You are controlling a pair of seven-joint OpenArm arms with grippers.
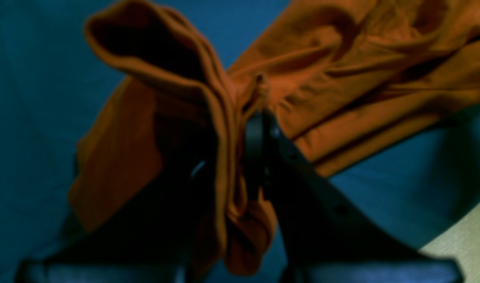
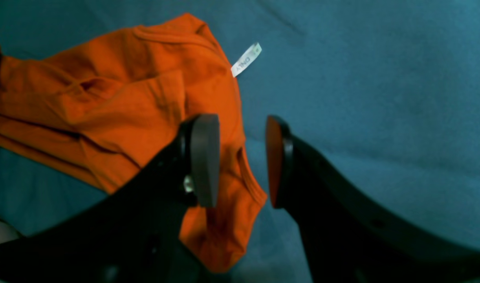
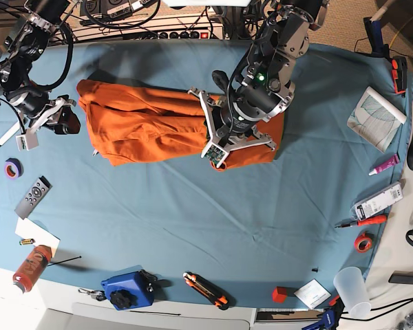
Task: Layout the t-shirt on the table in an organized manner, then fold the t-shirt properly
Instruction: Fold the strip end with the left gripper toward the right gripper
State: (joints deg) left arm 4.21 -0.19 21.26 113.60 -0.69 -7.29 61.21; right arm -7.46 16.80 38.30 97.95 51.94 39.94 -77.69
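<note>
The plain bright orange cloth t-shirt [image 3: 151, 124] lies bunched in a long band across the counter's [image 3: 193, 227] far half, around twelve o'clock. The left hand [image 1: 240, 157] is clamped on a gathered fold at the band's three o'clock end, seemingly to draw it flat. The right hand [image 2: 240, 161] waits with jaws apart at the nine o'clock end, holding nothing. Tools, tape rolls and a plastic cup [image 3: 351, 289] ring the dull blue-teal cloth.
</note>
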